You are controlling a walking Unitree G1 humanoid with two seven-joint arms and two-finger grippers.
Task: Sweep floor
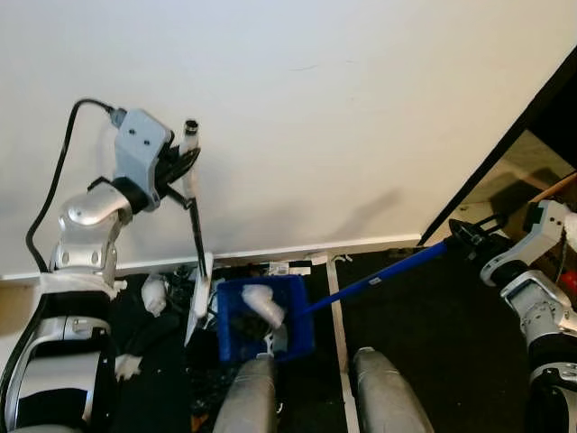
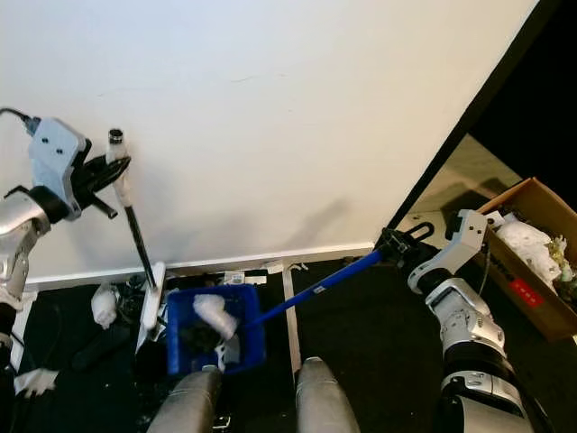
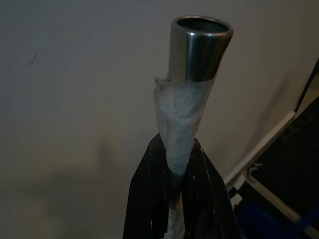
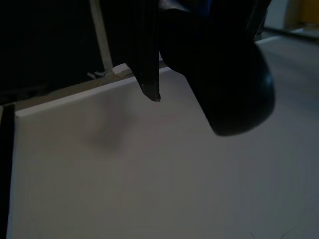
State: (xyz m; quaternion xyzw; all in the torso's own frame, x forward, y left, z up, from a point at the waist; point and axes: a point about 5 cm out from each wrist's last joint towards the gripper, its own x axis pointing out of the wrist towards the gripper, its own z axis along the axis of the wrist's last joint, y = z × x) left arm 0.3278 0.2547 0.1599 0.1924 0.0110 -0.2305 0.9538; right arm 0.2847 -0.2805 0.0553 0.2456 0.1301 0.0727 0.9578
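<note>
My left gripper (image 1: 183, 165) is raised in front of the white wall, shut on the taped top of the broom handle (image 3: 185, 124). The black handle (image 1: 196, 227) slants down to the white broom head (image 1: 198, 302) on the dark floor. My right gripper (image 2: 397, 245) is shut on the end of the blue dustpan handle (image 2: 315, 288). The blue dustpan (image 1: 265, 317) rests on the floor by my feet, right of the broom head, with white scraps (image 1: 264, 305) and dark debris in it.
White crumpled scraps (image 1: 154, 294) and dark cables lie on the floor left of the broom. A white baseboard (image 1: 361, 244) runs along the wall. A cardboard box (image 2: 532, 253) of rubbish stands at the right. My two legs (image 1: 315, 392) are at the bottom.
</note>
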